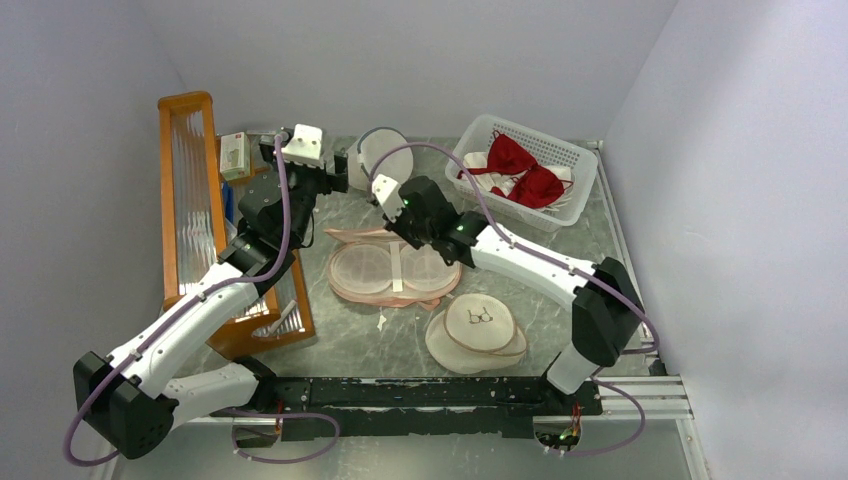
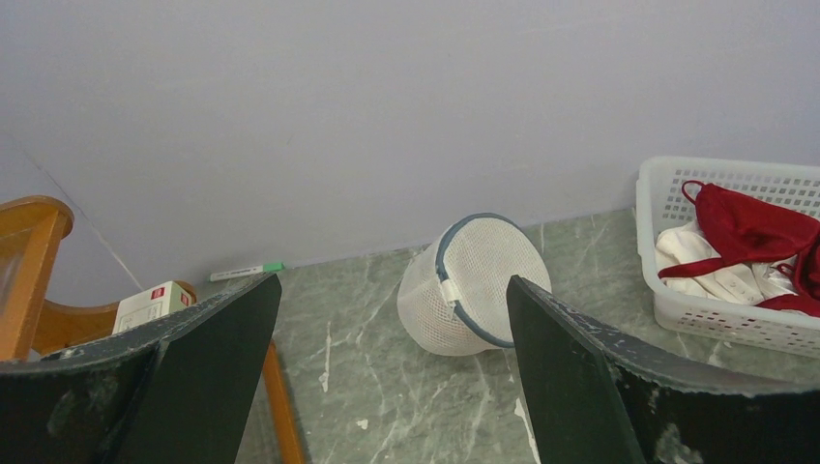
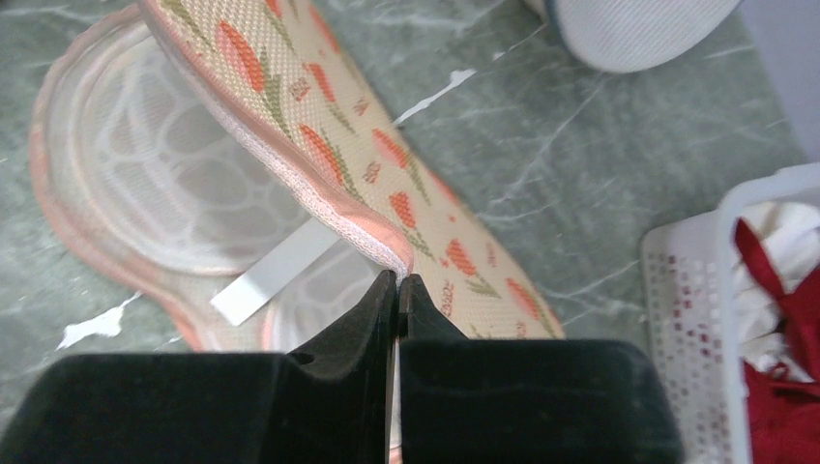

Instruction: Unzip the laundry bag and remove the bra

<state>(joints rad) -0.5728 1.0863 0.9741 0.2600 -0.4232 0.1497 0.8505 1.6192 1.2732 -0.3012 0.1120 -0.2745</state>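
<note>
- Left gripper [image 2: 394, 290]: jaws wide apart above the table [image 2: 358, 387].
- Mesh bag [image 2: 474, 285]: lying on its side near the wall (blue rim toward the camera).
- Basket [image 2: 716, 319], right: bra [image 2: 749, 227] over white cloth [image 2: 720, 280].
- Left: rack [image 2: 34, 251], box [image 2: 150, 304], pen [image 2: 247, 272].

Passable gap, apparently, between mesh bag [image 2: 474, 285] and basket [image 2: 716, 321]

Green table [image 1: 345, 340]; laundry bag [image 1: 365, 272], basket [image 1: 530, 130], pouch [image 1: 480, 325] atop

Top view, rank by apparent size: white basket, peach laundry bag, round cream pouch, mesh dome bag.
Largest to smallest:
white basket
peach laundry bag
round cream pouch
mesh dome bag, smallest, though partly hidden
</note>
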